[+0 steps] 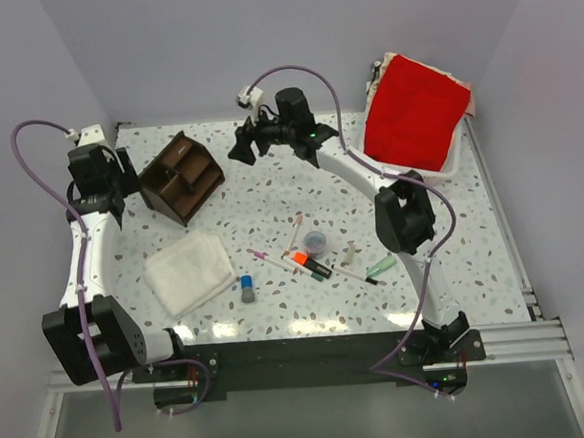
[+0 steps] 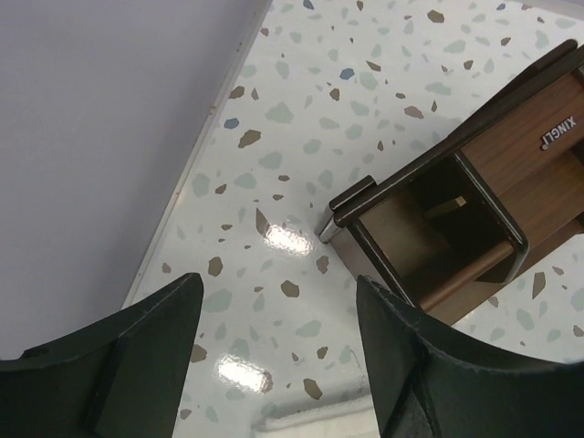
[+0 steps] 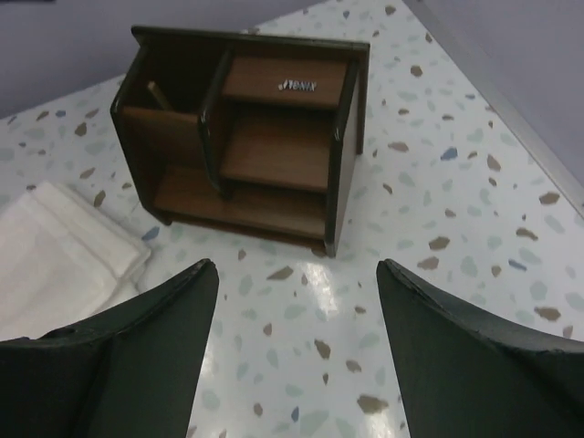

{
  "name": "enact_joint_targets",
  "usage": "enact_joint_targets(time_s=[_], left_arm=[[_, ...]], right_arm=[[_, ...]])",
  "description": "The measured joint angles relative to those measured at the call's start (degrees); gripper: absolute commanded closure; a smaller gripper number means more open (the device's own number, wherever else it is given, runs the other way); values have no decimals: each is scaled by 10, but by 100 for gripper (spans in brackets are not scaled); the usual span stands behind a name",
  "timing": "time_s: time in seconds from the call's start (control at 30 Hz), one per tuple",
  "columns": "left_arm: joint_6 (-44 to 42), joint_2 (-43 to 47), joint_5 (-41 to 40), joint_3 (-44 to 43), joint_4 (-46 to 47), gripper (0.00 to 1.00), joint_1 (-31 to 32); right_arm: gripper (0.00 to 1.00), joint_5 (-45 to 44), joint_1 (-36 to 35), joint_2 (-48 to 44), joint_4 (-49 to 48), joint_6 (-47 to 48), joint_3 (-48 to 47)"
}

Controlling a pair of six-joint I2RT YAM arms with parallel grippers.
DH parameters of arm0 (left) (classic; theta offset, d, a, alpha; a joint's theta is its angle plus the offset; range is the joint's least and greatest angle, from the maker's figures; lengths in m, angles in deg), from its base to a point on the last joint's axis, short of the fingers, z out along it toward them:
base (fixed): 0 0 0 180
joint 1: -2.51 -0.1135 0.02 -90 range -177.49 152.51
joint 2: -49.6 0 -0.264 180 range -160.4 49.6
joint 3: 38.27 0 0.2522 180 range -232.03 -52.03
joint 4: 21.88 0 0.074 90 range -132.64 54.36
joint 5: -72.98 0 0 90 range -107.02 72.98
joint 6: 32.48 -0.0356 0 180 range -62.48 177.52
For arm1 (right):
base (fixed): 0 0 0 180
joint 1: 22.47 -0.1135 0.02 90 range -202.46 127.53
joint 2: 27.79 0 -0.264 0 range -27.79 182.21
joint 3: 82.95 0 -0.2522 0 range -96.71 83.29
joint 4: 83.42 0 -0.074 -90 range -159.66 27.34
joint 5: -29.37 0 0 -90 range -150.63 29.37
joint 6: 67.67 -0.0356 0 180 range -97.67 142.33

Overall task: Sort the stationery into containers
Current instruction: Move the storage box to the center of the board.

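Note:
The dark brown wooden organizer (image 1: pixel 179 177) lies on its side at the back left, its compartments facing the right wrist view (image 3: pixel 246 137). My left gripper (image 1: pixel 126 182) hovers just left of it, open and empty (image 2: pixel 278 283), with the organizer's corner (image 2: pixel 438 219) ahead to the right. My right gripper (image 1: pixel 239 148) hangs to the organizer's right, open over bare table (image 3: pixel 297 266). The stationery lies mid-table: pale pens (image 1: pixel 275 260), an orange-and-black highlighter (image 1: pixel 312 266), a small bluish pot (image 1: pixel 316 241), a mint-green piece (image 1: pixel 382 267) and a blue-capped grey stick (image 1: pixel 248 287).
A folded white cloth (image 1: pixel 188 273) lies in front of the organizer, also at the left of the right wrist view (image 3: pixel 55 246). A white basket with red cloth (image 1: pixel 415 110) stands at the back right. Walls close the table at the back and left.

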State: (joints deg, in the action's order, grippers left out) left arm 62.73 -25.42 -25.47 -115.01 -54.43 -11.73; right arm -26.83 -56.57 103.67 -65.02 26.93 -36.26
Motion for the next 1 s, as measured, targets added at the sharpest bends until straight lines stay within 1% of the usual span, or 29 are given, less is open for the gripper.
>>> enact_joint_targets(time_s=[0.23,0.37,0.57,0.63,0.87,1.0], left_arm=[[0,-42,23,-1,0,25,-4],[0,-43,26,-1,2,23,-4],[2,-43,37,-1,2,24,-4],[2,-43,39,-1,-2,26,-4],[2,-52,53,8,-23,25,-4],[2,-53,57,14,-31,25,-4]], right_arm=[[32,-41,-34,133,-76,-35,-137],[32,-68,-38,189,-102,-43,-166],[33,-116,-45,226,-146,-31,-167],[33,-121,-49,235,-165,-31,-176],[32,-124,-67,245,-215,-31,-195],[35,-138,-80,262,-236,-31,-221]])
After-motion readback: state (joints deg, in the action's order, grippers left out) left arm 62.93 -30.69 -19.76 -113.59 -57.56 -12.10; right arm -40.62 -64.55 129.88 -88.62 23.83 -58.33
